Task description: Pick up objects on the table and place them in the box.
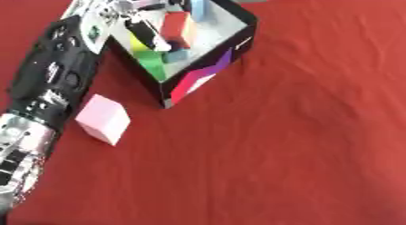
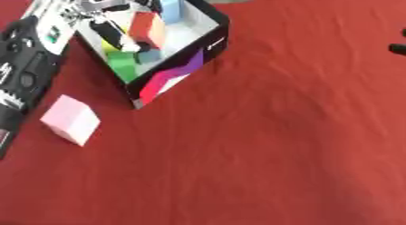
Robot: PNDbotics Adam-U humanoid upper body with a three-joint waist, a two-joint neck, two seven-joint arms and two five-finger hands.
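Pink cube [image 1: 104, 118] (red cloth [image 1: 301, 142] beneath)

One box [image 1: 208, 70] stood at the upper left of the frame, and one pink cube [image 1: 104, 119] lay on the red cloth [image 1: 301, 129] below it. Inside the box were one red block [image 2: 147, 30], one green [image 1: 151, 61], one yellow, two light blue [image 2: 169, 6].

no legible text or labels

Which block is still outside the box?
The pink block, lying on the red cloth beside the left arm. The red, green, yellow and blue blocks are all inside the box.
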